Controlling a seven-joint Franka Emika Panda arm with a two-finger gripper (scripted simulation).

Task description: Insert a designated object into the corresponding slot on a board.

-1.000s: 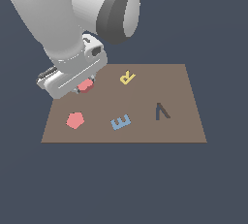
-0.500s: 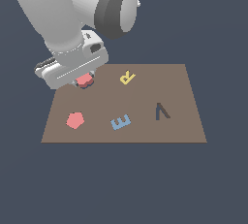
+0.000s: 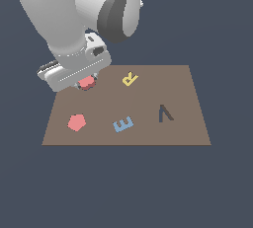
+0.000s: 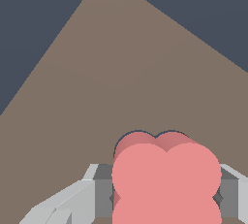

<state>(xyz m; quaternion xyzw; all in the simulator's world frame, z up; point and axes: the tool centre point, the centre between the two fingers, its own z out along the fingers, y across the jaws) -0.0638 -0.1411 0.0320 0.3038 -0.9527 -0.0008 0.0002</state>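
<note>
My gripper (image 3: 85,82) is shut on the salmon-red cloud-shaped block (image 3: 87,82), over the brown board (image 3: 148,128) near its far corner on the exterior view's left. In the wrist view the block (image 4: 164,179) sits between my grey fingers (image 4: 99,189). It stands right over the cloud-shaped slot, of which only a thin dark rim (image 4: 127,136) shows around the block's lobes. I cannot tell how deep the block sits in it.
On the board lie a yellow R (image 3: 129,78), a blue E (image 3: 122,124), a flat salmon-red pentagon (image 3: 76,122) and a dark V-shaped cutout (image 3: 165,113). Dark floor surrounds the board.
The hand with the block rose and shifted slightly to the exterior view's left, then came down a little over the same corner of the board.
</note>
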